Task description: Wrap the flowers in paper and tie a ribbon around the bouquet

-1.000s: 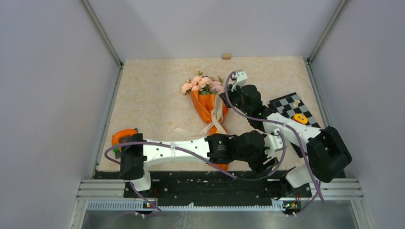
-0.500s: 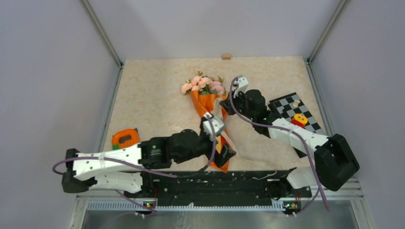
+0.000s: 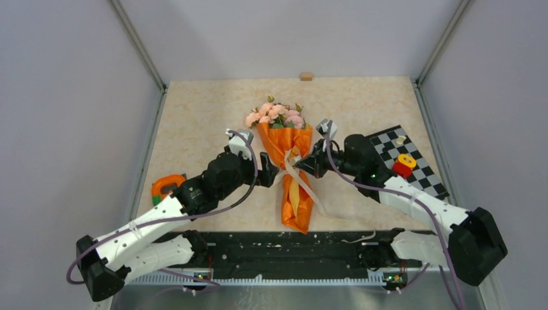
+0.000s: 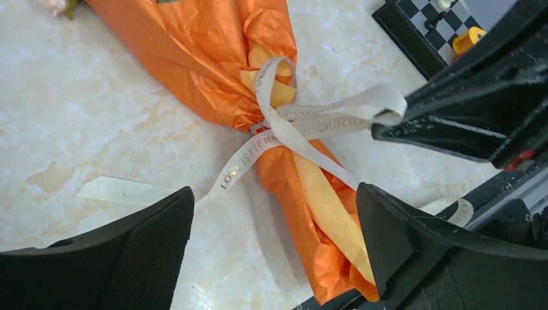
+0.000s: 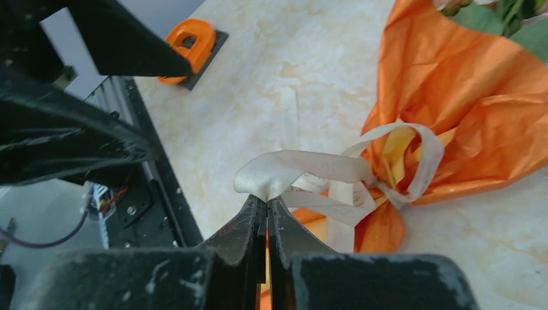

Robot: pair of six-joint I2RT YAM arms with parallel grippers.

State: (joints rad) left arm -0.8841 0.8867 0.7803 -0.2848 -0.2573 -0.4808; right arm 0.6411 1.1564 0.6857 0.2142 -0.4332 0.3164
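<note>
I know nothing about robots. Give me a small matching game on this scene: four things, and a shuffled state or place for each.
Things:
1. left gripper
2. right gripper
3. paper
4. checkered board

States or places:
A. at the right side of the table
B. shut on a loop of the ribbon
C. orange, tied around its middle
D. open, holding nothing

Pairs: 1-D, 2-B, 3-C, 4-A
</note>
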